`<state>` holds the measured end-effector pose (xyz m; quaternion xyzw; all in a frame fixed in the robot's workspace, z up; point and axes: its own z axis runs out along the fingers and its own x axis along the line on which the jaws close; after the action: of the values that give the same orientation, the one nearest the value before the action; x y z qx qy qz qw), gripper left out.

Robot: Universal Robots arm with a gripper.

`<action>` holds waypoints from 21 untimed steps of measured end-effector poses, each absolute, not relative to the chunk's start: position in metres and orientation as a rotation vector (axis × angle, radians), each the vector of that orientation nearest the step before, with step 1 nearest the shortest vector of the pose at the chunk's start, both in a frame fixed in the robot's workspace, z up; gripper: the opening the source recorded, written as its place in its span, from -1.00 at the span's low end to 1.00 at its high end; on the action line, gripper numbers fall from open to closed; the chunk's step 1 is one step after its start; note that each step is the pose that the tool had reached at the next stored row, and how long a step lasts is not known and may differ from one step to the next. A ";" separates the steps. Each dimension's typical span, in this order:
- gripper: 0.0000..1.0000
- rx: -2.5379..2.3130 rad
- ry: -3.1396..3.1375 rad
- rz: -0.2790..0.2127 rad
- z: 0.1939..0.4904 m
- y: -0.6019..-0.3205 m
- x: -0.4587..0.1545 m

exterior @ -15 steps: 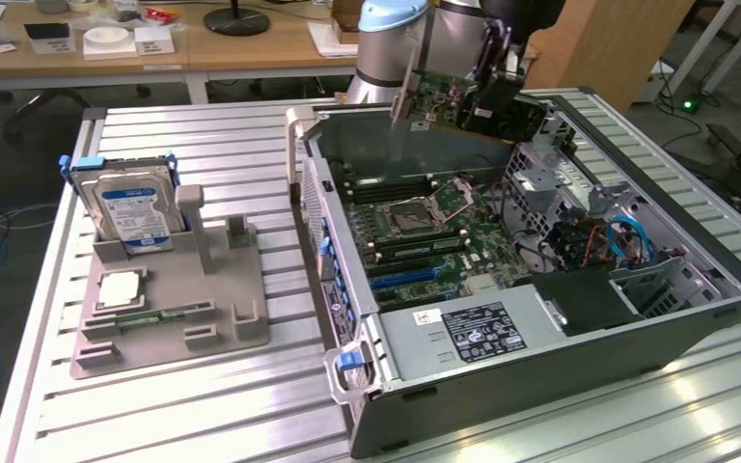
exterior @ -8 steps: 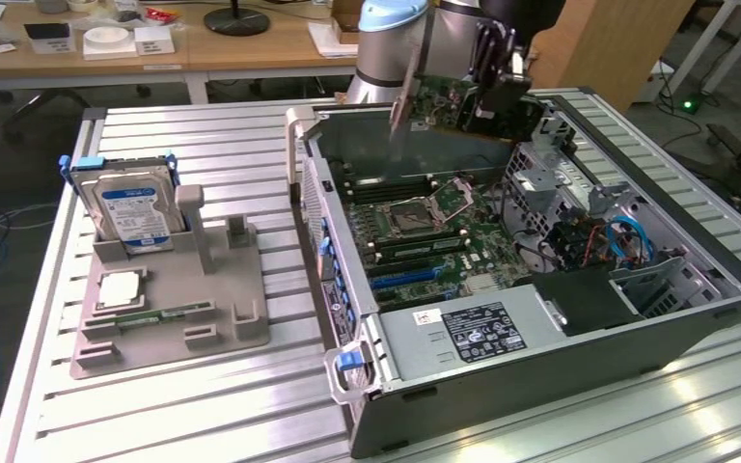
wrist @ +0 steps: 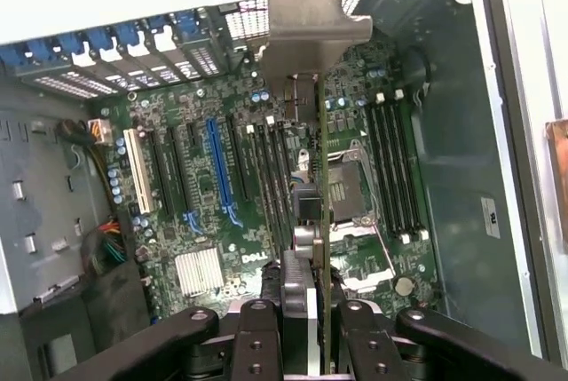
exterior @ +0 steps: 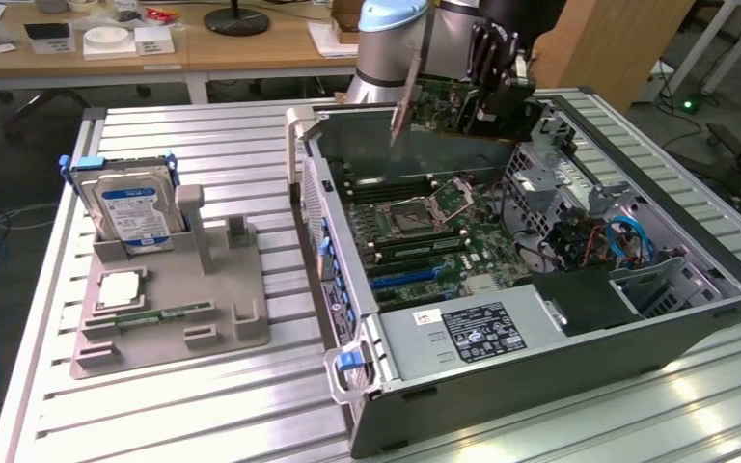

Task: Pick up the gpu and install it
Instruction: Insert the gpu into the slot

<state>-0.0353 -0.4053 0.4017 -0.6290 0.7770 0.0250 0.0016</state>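
1. We find the black 2-finger gripper (exterior: 489,96) (wrist: 311,314) clamped on the gpu (exterior: 438,101) (wrist: 306,35), a thin flat card with a silver metal bracket.
2. In the exterior view, the gpu hangs at 12 o'clock of the green motherboard (exterior: 423,227) inside the open grey metal computer case (exterior: 679,328).

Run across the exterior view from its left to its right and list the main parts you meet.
hard drive standing in the grey holder → gpu held up over the open computer case → blue cables inside the case
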 end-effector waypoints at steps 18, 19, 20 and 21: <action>-0.43 -2.119 2.313 0.064 0.398 -0.406 -0.035; -0.43 -2.122 2.309 0.063 0.397 -0.406 -0.035; -0.43 -2.121 2.307 0.059 0.396 -0.406 -0.035; -0.43 -2.119 2.305 0.055 0.395 -0.406 -0.035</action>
<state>-0.0354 -0.4059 0.3954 -0.6768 0.7360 0.0175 0.0050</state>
